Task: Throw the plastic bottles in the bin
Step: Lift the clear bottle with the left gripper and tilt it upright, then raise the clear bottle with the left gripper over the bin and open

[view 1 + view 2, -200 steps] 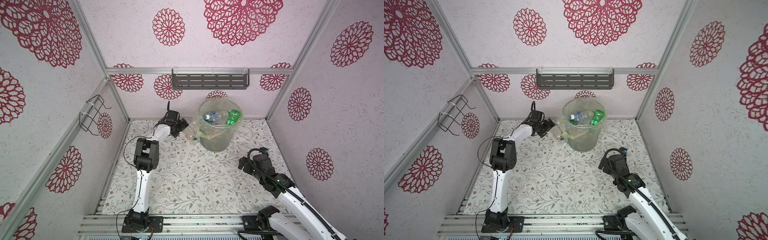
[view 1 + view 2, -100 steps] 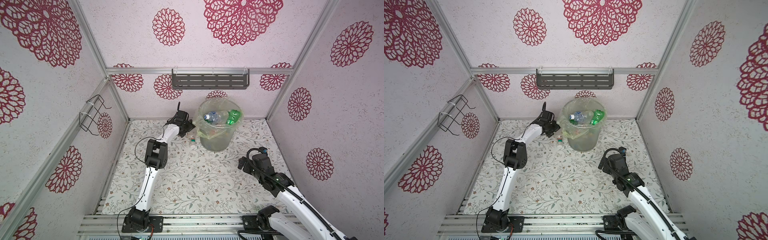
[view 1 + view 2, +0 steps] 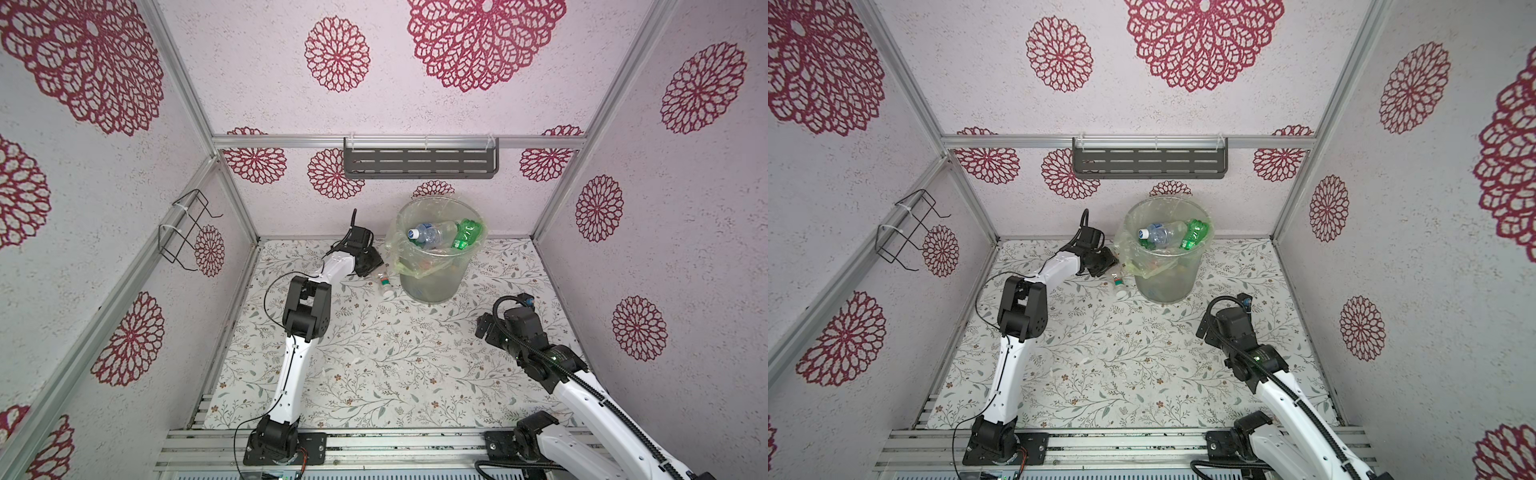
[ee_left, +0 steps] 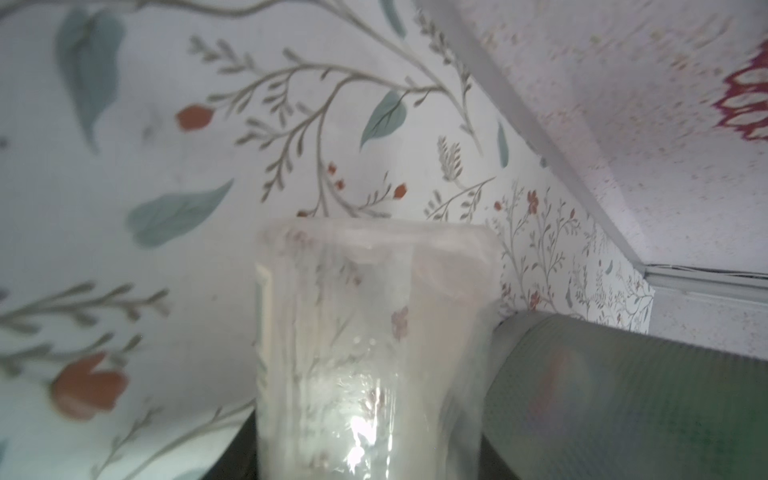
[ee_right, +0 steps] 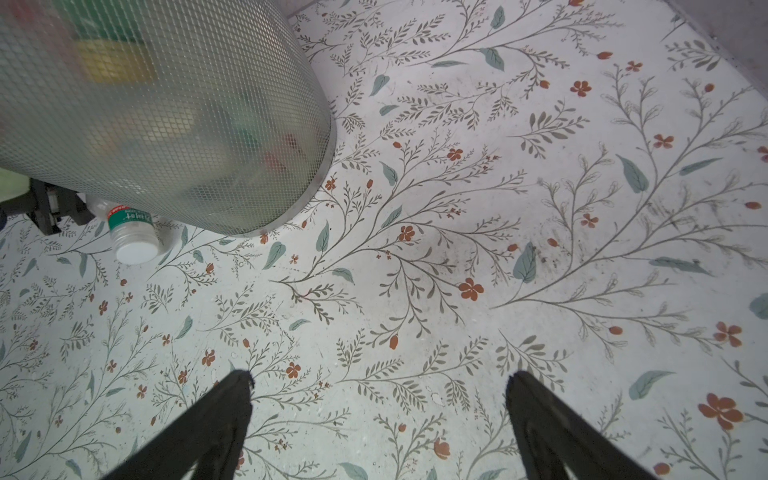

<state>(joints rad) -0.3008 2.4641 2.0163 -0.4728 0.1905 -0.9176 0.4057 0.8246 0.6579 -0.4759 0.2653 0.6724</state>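
- Plainly, the left end effector [image 3: 371,266] sat low at the far side of the floral worktop [image 3: 395,353], just beside the bin [image 3: 432,284].
- Its jaws were pressed in on a clear bottle [image 3: 384,284]. In the left wrist view that bottle [image 4: 374,332] filled the space between the two dark jaw edges and reached away from the camera.
- In both top views the clear bottle lay on its side on the worktop, its white end pointing towards the near edge and its other end at the left end effector.
- A green label with a red band ringed the clear bottle [image 5: 129,232], which rested right by the foot of the bin's mesh wall [image 5: 166,124]. I could not tell whether the two touched.
- The right end effector [image 5: 379,376] hung over bare worktop with its fingers spread wide and nothing between them, well apart from the clear bottle.
- Inside the bin, near the top, lay a blue-capped bottle [image 3: 428,232] and a green bottle [image 3: 467,232] side by side.
- A yellowish-green bag [image 3: 409,266] lined the bin and drooped over its rim on the side facing the left arm.
- Through the mesh, more coloured shapes showed lower down, too blurred to name.
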